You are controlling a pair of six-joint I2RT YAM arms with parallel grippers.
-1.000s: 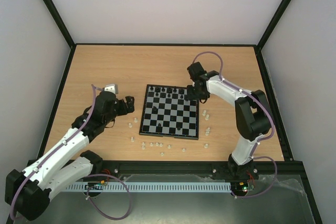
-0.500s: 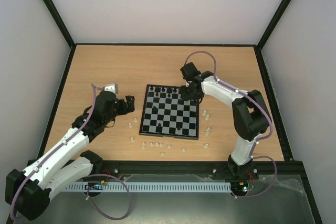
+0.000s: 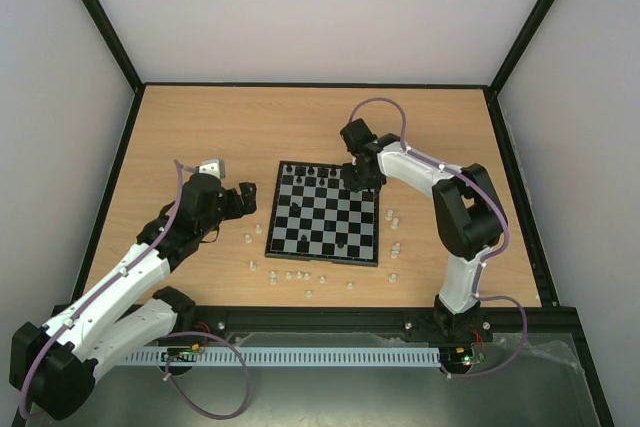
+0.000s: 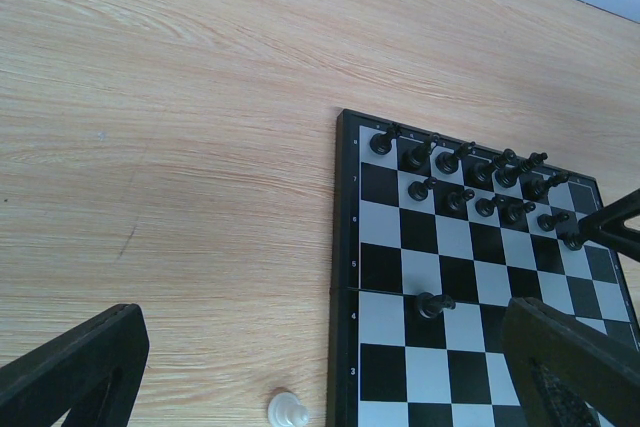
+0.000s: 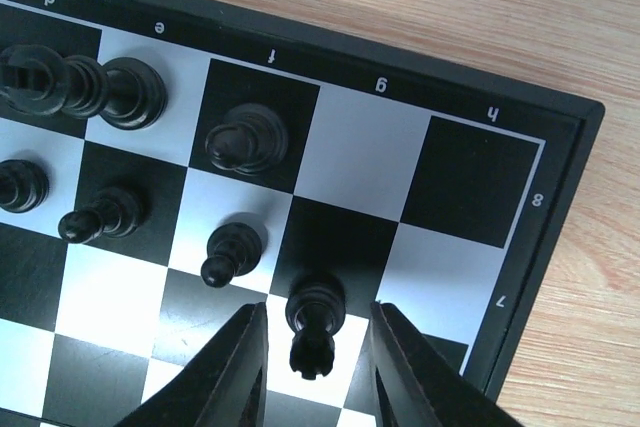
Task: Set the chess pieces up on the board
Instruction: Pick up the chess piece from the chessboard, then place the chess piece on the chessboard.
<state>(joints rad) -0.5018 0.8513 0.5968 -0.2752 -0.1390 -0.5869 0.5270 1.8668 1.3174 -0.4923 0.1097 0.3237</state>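
Note:
The board [image 3: 312, 233] lies mid-table, with black chess pieces [image 3: 318, 179] standing in its two far rows. My right gripper [image 3: 357, 179] hovers over the board's far right corner. In the right wrist view it [image 5: 318, 347] is open, its jaws either side of a black piece [image 5: 315, 307] on the board [image 5: 560, 147], with gaps on both sides. My left gripper [image 3: 240, 199] is open and empty left of the board. Its view shows the board [image 4: 345, 247], a lone black pawn [image 4: 430, 305] and a white piece [image 4: 287, 410] on the table.
White pieces lie loose on the table in front of the board [image 3: 290, 275] and to its right [image 3: 394, 218]. One more [image 3: 248, 238] is near my left gripper. A lone black pawn [image 3: 342, 244] stands near the board's left edge. Black frame rails edge the table.
My right gripper has moved a little left and farther away over the board's far right corner. The left arm has not moved.

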